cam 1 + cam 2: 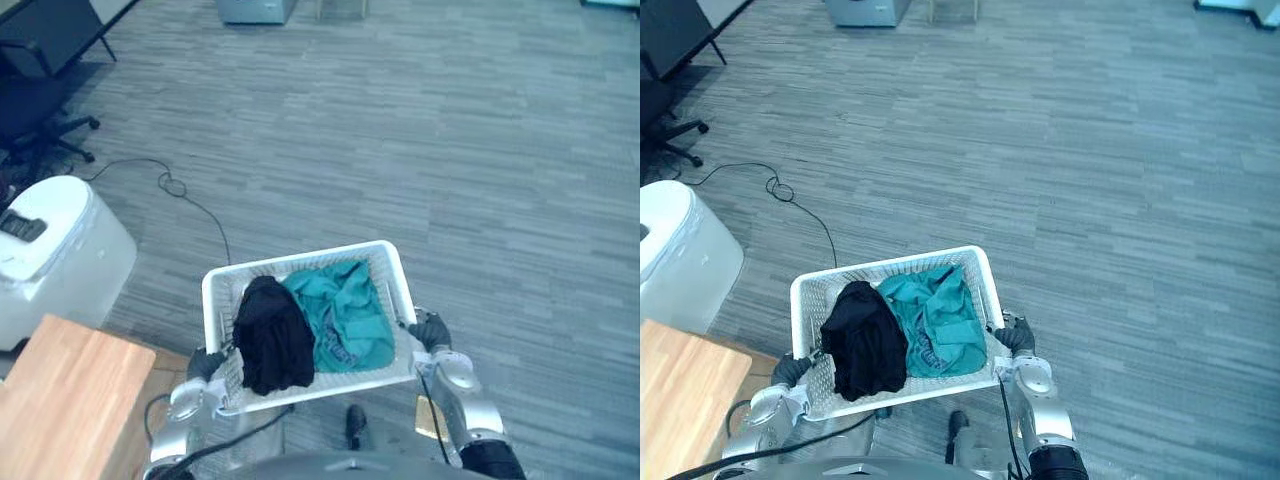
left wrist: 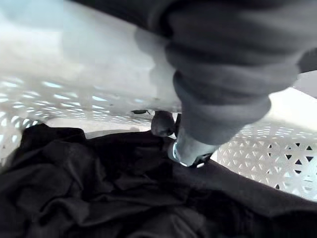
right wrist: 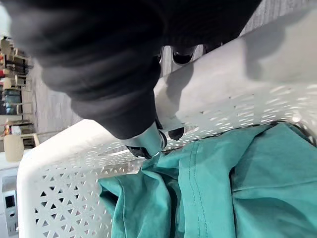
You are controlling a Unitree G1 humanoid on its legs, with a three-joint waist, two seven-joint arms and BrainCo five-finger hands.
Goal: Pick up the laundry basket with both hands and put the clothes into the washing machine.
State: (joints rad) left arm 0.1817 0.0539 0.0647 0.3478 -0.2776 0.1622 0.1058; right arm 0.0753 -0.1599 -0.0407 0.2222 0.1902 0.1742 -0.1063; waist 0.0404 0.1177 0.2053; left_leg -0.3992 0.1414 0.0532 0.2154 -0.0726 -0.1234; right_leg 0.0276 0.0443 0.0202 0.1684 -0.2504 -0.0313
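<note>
1. The laundry basket (image 1: 300, 258), white with perforated walls, sits in the lower centre of the head views. It is held clear of the grey carpet floor (image 1: 420, 130), one hand at each short end.
2. Left hand (image 1: 205, 362): it is at the basket's lower-left end. In the left wrist view a dark, silver-tipped finger (image 2: 189, 148) curls over the white rim and down inside the wall. The hand is clamped on the rim.
3. Right hand (image 1: 430, 330): it is at the basket's right end. In the right wrist view a dark-tipped finger (image 3: 148, 141) hooks over the rim into the basket, just above the cloth. This hand is likewise clamped on the rim.
4. Contents: a black garment (image 1: 272, 335) lies bunched in the left half. Its near edge lies just inside the basket's near rim. A teal garment (image 1: 345, 310) lies crumpled in the right half, touching the black one along the middle.
5. A bin (image 1: 50, 250), white with a dark panel on top, stands at the left edge of the frame. It is well apart from the basket.
6. A wooden table (image 1: 70, 400) occupies the lower-left corner, just below the bin and near the left hand.
7. An office chair (image 1: 35, 110) stands in the upper-left corner.
</note>
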